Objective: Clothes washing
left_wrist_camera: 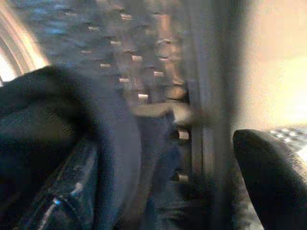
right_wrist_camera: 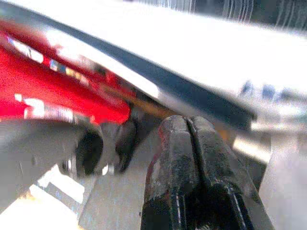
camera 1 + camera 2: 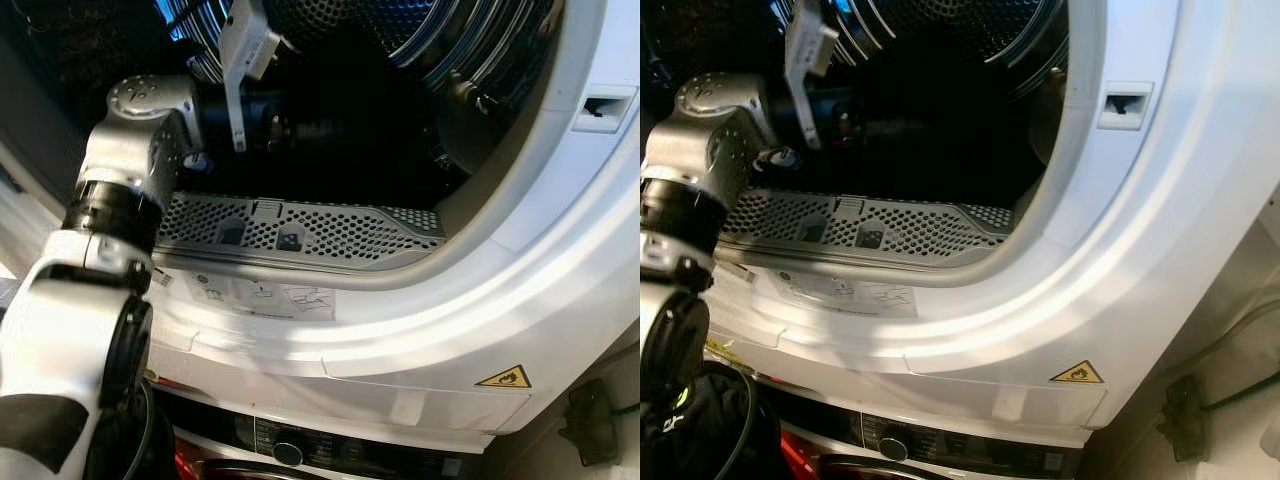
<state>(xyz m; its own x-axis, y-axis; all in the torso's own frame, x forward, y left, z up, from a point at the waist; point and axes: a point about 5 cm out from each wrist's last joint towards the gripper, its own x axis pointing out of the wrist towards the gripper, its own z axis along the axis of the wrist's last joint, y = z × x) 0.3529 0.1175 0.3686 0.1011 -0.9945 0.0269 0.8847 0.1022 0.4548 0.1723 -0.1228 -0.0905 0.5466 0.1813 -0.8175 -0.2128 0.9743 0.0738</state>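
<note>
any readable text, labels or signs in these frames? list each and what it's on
No words can be read.
Yellow triangular flame warning sign: a symbol with no text, on the dryer's white front panel.
Instruction sticker under the perforated lint filter: small diagrams and print, too small to read.
Control panel of the lower machine, beside its knob: markings too small and dark to read.
Both wrist views: blurred, nothing legible.

The white dryer [image 3: 470, 300] stood with its door open — perforated metal drum [image 3: 400, 30] dark inside. A dark, blurred garment [image 1: 72, 134] lay against the drum wall.
</note>
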